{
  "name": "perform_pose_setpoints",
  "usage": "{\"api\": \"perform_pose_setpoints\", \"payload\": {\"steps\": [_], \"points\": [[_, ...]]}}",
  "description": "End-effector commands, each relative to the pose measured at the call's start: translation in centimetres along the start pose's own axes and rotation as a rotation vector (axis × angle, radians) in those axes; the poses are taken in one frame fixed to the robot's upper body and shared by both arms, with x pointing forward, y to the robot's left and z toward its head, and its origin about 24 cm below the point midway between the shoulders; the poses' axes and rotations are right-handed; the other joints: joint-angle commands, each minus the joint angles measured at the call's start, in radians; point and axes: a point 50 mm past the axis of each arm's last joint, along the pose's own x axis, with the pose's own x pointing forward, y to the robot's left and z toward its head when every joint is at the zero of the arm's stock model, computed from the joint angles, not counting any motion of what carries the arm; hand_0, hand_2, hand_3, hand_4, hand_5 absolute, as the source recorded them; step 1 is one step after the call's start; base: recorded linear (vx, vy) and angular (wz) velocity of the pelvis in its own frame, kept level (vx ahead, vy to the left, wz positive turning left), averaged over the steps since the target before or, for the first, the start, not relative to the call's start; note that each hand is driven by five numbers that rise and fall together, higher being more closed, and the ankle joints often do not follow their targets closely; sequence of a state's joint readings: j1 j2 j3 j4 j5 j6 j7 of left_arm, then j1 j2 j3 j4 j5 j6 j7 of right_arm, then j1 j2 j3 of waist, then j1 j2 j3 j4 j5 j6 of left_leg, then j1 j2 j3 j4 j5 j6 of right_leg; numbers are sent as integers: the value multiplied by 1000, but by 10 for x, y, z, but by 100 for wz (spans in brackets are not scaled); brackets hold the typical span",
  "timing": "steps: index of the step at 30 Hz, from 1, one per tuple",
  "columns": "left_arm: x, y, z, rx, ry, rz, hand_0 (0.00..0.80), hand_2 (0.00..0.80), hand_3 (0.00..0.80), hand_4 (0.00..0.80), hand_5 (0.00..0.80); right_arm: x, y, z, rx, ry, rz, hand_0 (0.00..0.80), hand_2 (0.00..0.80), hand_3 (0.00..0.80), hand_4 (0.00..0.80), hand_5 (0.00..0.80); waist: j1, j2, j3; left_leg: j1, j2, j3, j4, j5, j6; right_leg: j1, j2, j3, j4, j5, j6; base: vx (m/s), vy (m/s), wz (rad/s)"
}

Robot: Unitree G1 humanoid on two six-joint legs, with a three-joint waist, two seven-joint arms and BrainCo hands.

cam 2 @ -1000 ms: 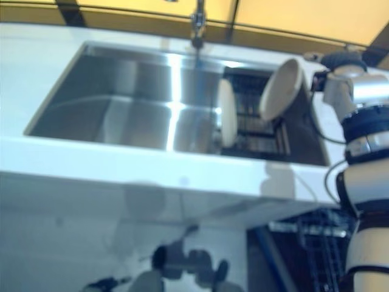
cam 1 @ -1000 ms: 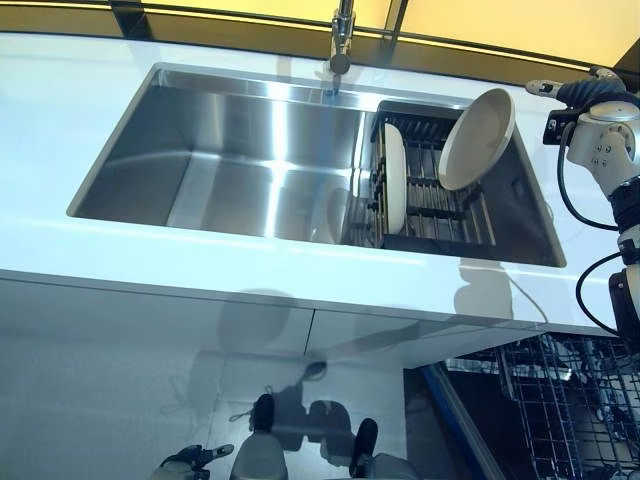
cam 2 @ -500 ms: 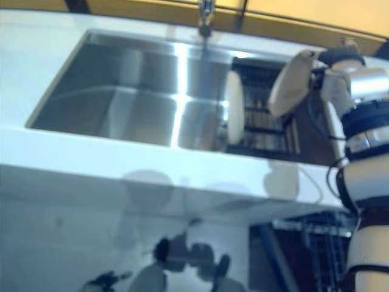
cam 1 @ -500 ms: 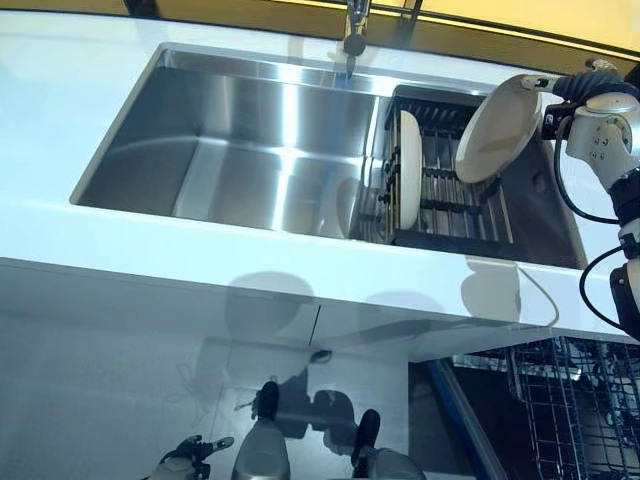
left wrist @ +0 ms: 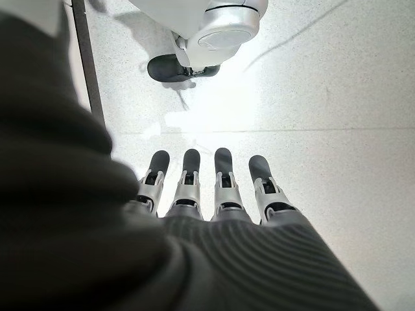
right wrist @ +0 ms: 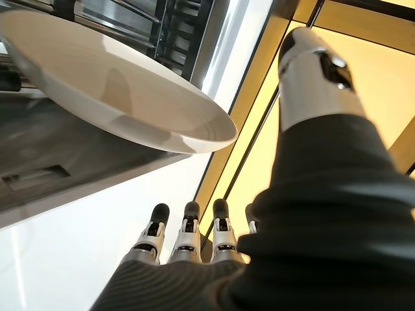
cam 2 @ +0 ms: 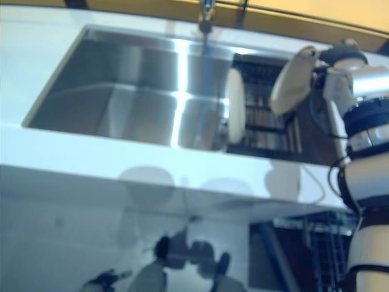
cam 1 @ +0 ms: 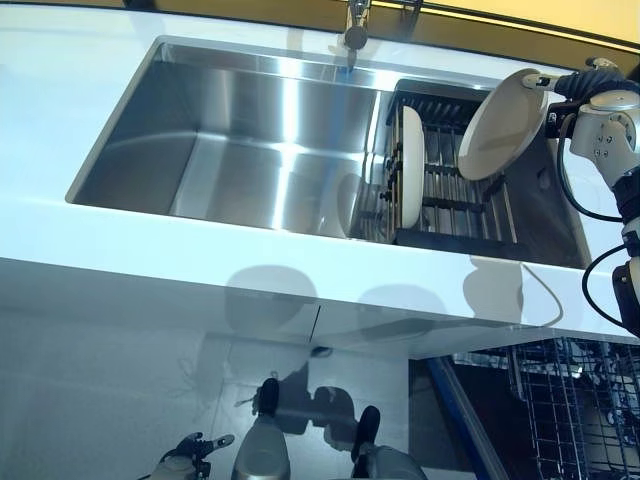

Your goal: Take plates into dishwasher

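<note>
My right hand (cam 1: 572,92) is open at the upper rim of a cream plate (cam 1: 500,125), which leans tilted in the right end of the black dish rack (cam 1: 455,205) in the sink. In the right wrist view the plate (right wrist: 117,84) lies past my fingers (right wrist: 188,233). A second cream plate (cam 1: 410,180) stands upright in the rack's left end. My left hand (cam 1: 188,458) hangs low by the floor, open and empty; its straight fingers (left wrist: 224,184) show in the left wrist view.
The steel sink (cam 1: 230,140) sits in a white counter (cam 1: 180,250) with a tap (cam 1: 352,30) behind it. The dishwasher's wire basket (cam 1: 570,410) stands pulled out at the lower right, below the counter edge.
My right hand has moved a little down and closer to the plate. The whole view has also shifted slightly. The left hand has stayed low.
</note>
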State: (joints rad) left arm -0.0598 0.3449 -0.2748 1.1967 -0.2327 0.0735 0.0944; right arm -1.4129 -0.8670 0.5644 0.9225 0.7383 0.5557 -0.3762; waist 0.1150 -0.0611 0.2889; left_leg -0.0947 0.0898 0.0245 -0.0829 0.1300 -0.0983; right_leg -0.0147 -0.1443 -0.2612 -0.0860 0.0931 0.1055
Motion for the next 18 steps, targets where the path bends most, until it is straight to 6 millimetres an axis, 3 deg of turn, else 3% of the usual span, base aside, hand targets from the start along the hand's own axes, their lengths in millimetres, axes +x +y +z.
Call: {"api": "perform_pose_setpoints", "payload": {"steps": [1,18], "points": [[0,15,0,15,3,40,0,0,0,0,0,-10,-25,47,-30,-137,-81,0,0,0,0,0,8,-33,-9,4,34,44,-4,-4,-36,-10,-44,21,-1,35,44,0,0,0],[0,11,4,0,-8,23,0,0,0,0,0,-7,-17,36,-51,-98,-40,0,0,0,0,0,2,-19,1,2,33,51,-4,-2,-37,-18,-46,22,-1,39,45,0,0,0]]}}
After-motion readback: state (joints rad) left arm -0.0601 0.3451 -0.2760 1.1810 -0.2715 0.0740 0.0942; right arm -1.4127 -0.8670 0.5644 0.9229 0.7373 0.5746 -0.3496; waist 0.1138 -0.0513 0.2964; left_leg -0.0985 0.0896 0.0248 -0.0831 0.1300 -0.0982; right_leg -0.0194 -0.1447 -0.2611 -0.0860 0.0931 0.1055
